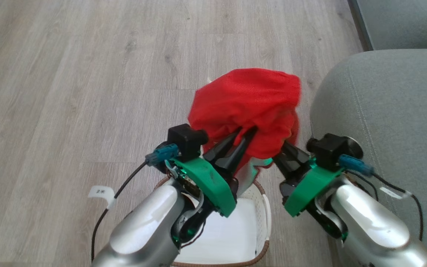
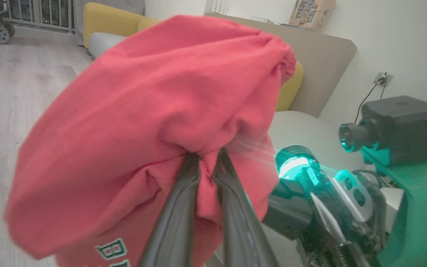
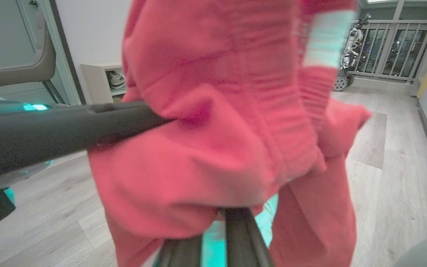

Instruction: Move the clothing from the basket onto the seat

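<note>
I pinch the clothing (image 1: 247,96) in my left gripper (image 1: 249,130) and right gripper (image 1: 283,145); its hanging end may snag the basket (image 1: 266,207) rim.

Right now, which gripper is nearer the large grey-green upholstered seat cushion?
Right. The right gripper, closed on the bright red fabric garment, hangs just beside the grey-green seat cushion; the left gripper pinches the same garment farther from it.

Basket (image 1: 266,211) on floor (image 1: 69,92); clothing (image 1: 247,100) above it, clear of basket; seat (image 1: 384,122) right of both.
</note>
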You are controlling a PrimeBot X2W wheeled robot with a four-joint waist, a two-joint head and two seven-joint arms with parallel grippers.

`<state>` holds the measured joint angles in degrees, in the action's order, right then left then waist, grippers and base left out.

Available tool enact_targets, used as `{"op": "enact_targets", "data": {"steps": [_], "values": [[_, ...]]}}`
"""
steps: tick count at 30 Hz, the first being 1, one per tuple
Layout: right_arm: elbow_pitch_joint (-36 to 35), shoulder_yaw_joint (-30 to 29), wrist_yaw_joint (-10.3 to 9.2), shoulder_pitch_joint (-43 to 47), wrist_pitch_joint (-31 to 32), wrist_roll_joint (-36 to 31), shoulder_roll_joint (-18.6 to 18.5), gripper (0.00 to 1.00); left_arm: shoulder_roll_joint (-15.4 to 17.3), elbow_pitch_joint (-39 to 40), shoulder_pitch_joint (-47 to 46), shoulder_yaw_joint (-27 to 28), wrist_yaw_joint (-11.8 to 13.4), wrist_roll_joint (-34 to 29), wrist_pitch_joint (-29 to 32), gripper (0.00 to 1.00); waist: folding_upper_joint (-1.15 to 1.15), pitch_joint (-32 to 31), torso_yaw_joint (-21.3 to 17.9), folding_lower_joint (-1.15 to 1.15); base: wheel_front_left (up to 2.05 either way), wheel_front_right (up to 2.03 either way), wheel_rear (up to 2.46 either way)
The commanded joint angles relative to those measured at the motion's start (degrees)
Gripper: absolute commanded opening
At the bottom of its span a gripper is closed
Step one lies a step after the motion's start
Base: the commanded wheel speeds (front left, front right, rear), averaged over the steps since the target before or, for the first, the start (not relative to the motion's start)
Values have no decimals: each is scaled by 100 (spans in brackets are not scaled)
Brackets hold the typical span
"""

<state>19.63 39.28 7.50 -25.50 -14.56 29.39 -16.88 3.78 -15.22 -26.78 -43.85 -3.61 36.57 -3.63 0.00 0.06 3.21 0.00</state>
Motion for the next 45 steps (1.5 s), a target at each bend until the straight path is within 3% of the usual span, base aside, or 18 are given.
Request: {"op": "enact_targets", "data": {"steps": [1, 16, 17, 19, 20, 30, 45], "values": [[-289, -134, -1, -30, -44, 41, -36, 0, 93, 101, -265, 231, 49, 44, -48, 0, 0, 5, -16, 0, 0, 0, 0], [-936, -1057, -1, 713, -44, -93, -283, 0, 234, -43, -22, 345, 218, 154, -181, 0, 0, 20, -270, 0, 0, 0, 0], [-964, -1120, -1, 742, -44, -105, -289, 0, 231, -46, -17, 333, 216, 159, -175, 18, 0, 17, -280, 0, 0, 0, 0], [-1019, -1236, -1, 780, -44, -128, -301, 0, 228, -43, -7, 315, 215, 165, -178, 92, 0, 12, -320, 0, 0, 0, 0], [-1046, -1287, -1, 792, -44, -141, -311, 0, 231, -42, -6, 294, 204, 162, -169, 100, 0, 9, -344, 0, 0, 0, 0], [-1379, -1703, -1, 826, -44, -270, -467, 0, 252, 1, 2, 228, 220, 121, -244, 100, 0, 13, -760, 0, 0, 0, 0], [-2013, -2423, -1, 980, -44, -260, -868, 0, 298, -90, -167, 139, 319, -151, -552, 100, 0, 119, -2025, 0, 0, 0, 0]]}}
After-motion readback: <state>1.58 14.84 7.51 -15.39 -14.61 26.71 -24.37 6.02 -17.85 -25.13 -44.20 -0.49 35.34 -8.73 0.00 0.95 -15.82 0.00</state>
